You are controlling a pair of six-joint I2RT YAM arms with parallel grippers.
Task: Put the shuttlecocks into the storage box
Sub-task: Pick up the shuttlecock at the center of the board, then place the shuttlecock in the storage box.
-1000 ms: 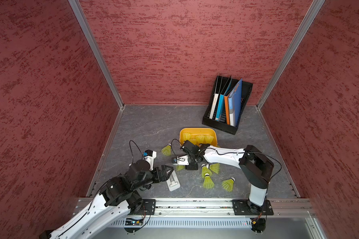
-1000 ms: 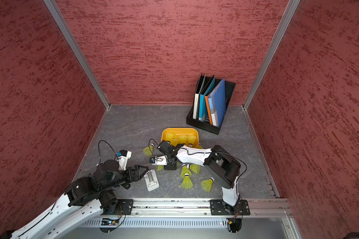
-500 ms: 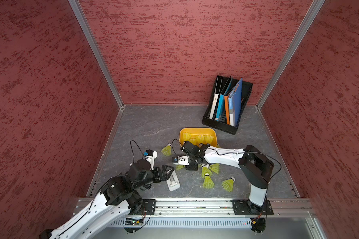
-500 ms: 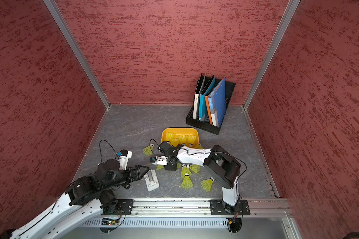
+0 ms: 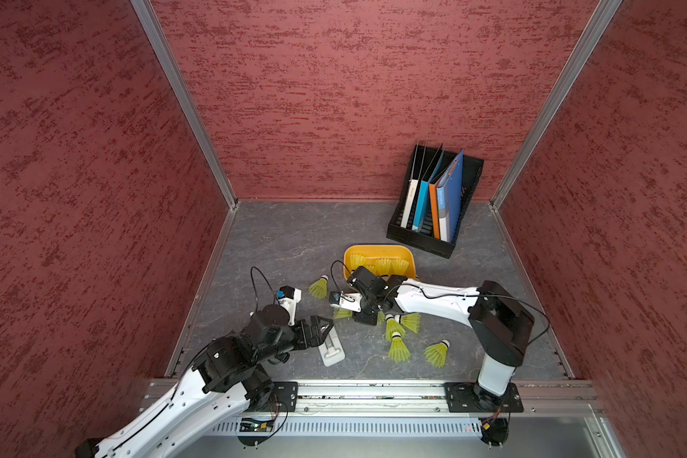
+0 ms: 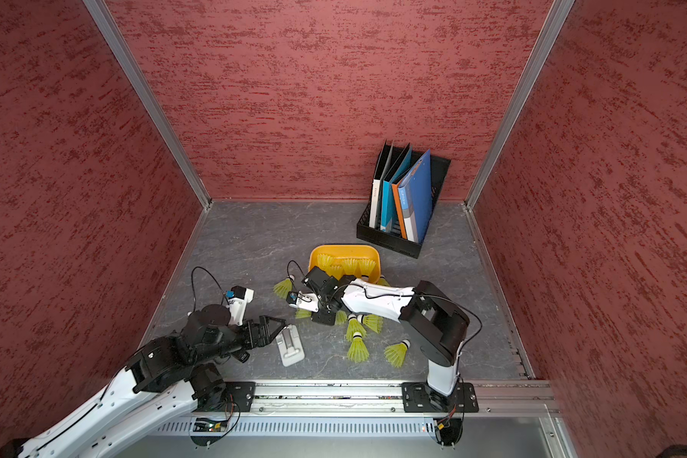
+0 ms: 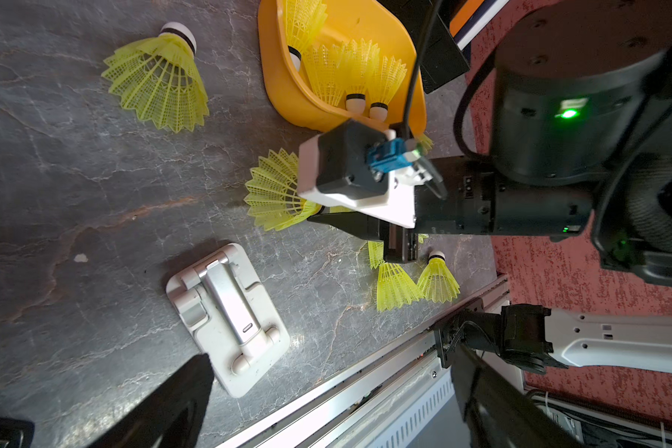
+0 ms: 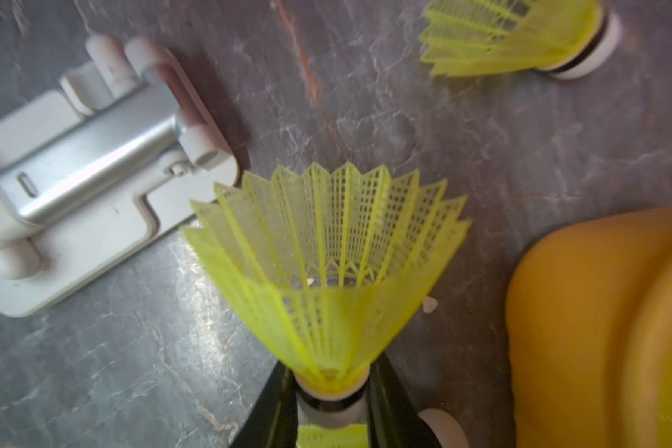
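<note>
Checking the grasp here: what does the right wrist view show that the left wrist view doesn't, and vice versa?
Right wrist only: the right pincer shut on the held shuttlecock at its white tip. Left wrist only: shuttlecocks lying in the storage box, and the front rail. Both: the held shuttlecock's skirt, the box, the white folding stand.

Both my arms look alike from here: the left arm (image 5: pixel 183 398) and right arm (image 5: pixel 433 303) are white plastic shells between chunky black joint housings (image 5: pixel 500 321). Each wrist carries a small white-and-black camera box (image 7: pixel 346 170) with a blue plug, and a thin black cable (image 7: pixel 416 68) loops off it. The right gripper (image 8: pixel 331 388) is two glossy black tapered blades. There's a green status light (image 7: pixel 569 113) on one black joint. The base plates (image 5: pixel 482 397) are black with silver screws at the corners.
</note>
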